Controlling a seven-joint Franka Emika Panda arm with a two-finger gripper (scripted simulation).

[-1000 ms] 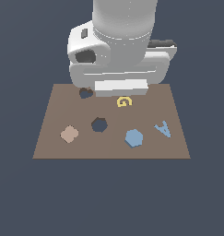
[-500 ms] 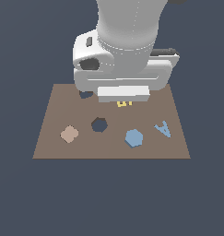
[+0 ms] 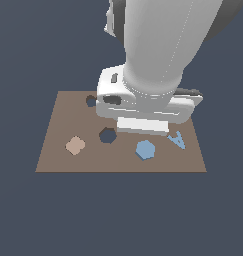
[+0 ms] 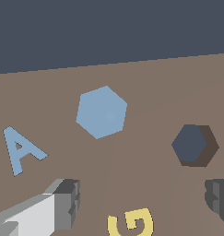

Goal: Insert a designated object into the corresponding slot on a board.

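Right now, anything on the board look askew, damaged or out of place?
Nothing stands out. The light-blue hexagon piece lies flat on the brown board, apart from the empty dark hexagonal slot. The blue letter A and yellow letter G also lie flat.

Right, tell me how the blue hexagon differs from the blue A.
The hexagon is a solid six-sided piece; the A is a thin-stroked letter with an opening. In the exterior view the hexagon lies fully in sight, while the A is just clear of the arm. The A's blue looks slightly deeper. Both lie flat, the hexagon loose on the board and the A in its slot.
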